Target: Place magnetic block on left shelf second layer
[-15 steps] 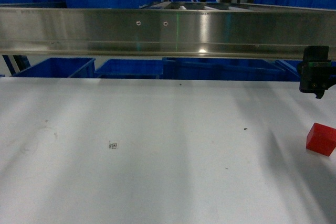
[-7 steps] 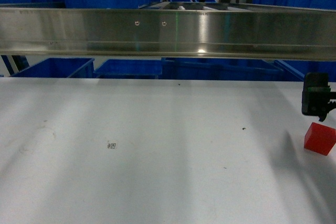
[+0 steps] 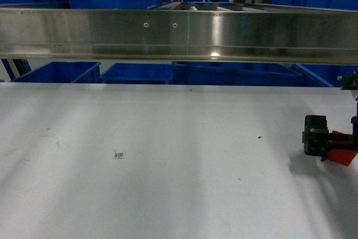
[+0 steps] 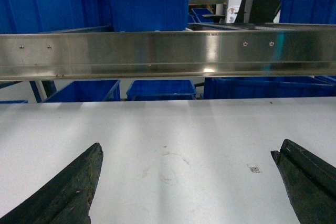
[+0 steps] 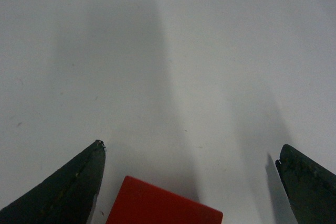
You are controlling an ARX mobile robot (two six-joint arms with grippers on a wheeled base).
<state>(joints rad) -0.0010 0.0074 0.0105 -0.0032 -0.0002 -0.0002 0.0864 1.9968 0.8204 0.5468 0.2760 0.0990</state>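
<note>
**Block approached but not yet gripped; shelf placement all still to do**

The magnetic block (image 3: pixel 342 149) sits on the white counter (image 3: pixel 168 155) close to its right edge, roughly midway between the near and far sides. The right gripper (image 5: pixel 191 153) is still coming down towards it: in the right wrist view the two dark fingers (image 5: pixel 68 182) stand wide apart, one on each side of the red cube, with bare counter showing between each fingertip and the block. Nothing is clamped. In the head view part of the gripper's black body covers the block's left side, so only a red sliver shows there.

By my judgement the task is at the very start of the grasp. Left to do: close on the cube, lift it, carry it across to the left shelf second layer, and release it. That tier is not clearly identifiable from here; blue bins (image 4: pixel 149 6) and a steel rail (image 3: pixel 179 34) lie beyond the counter's far edge.

The block is a cube, so it has no real long axis. It lies flat on one face, and appears turned slightly askew to the line between the fingers.

The left gripper (image 4: pixel 189 182) hangs spread open over bare counter, holding nothing.
</note>
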